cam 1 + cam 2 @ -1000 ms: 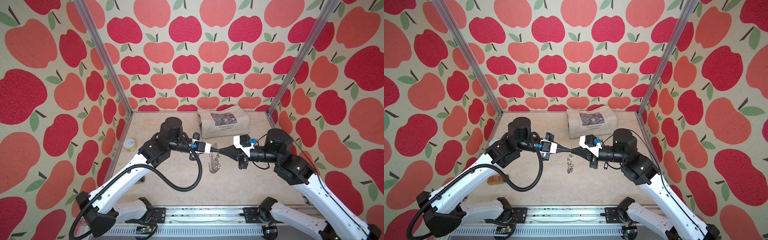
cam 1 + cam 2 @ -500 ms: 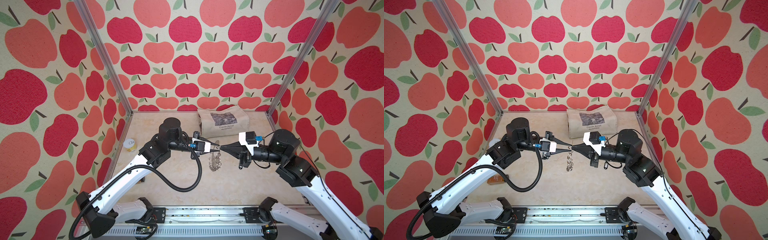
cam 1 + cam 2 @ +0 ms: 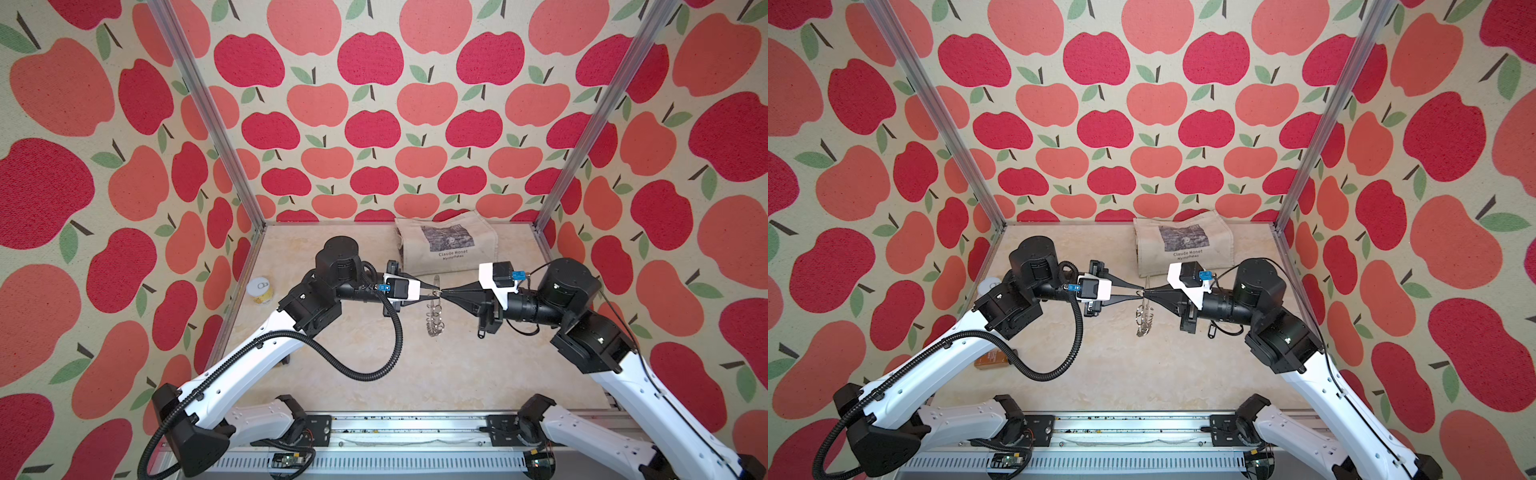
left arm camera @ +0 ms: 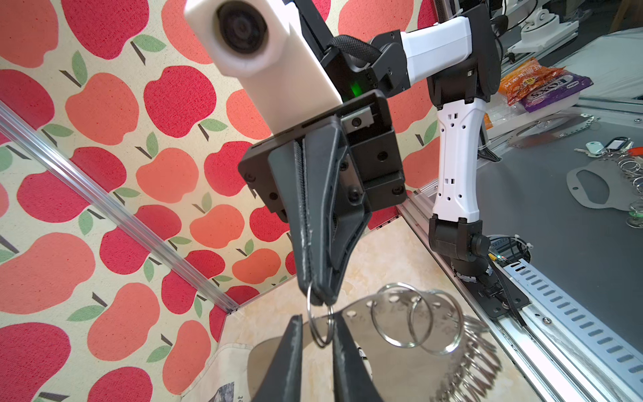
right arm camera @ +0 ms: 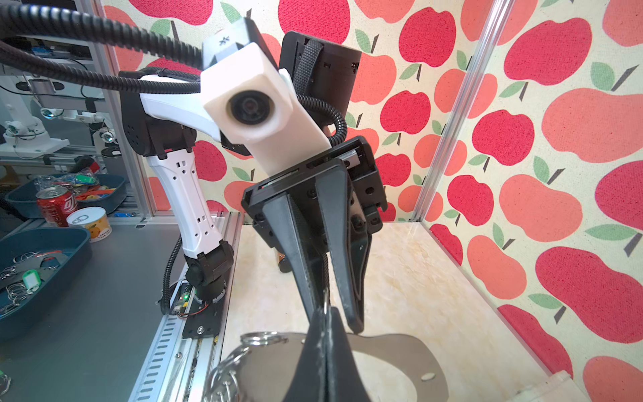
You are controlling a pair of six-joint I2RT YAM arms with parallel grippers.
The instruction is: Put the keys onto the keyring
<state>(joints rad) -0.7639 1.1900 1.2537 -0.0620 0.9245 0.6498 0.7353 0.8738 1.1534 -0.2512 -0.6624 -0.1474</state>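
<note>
Changed since a second ago: we are seeing the keyring, a flat grey-and-tan crescent plate fringed with small silver rings, hanging closer to edge-on in the top left view, and the right arm sitting slightly higher.

Right hand: we are reading its jaws as pressed together on one edge ring of the keyring. The whole plate is dangling from that pinch and appears to be hanging clear of the pale marbled desk.

Left hand: its jaws are standing slightly apart, straddling the same ring. We cannot tell whether they are touching it.

Keys, a tiny silver key on a black-framed oblong tag: they are lying on the desk under the right arm, well apart from the ring, with neither hand holding them.

Hazards, as we are judging them:
- One thin, smooth ring is carrying the full plate, so a tug or twist from the left hand is likely to slide it out of the right tips and drop the plate.
- The plate is hanging free to swing, which is liable to carry the ring out of the left jaws' gap.
- Both hands are working at the ring while the keys are waiting below, so fetching them is going to mean letting go somewhere.
</note>
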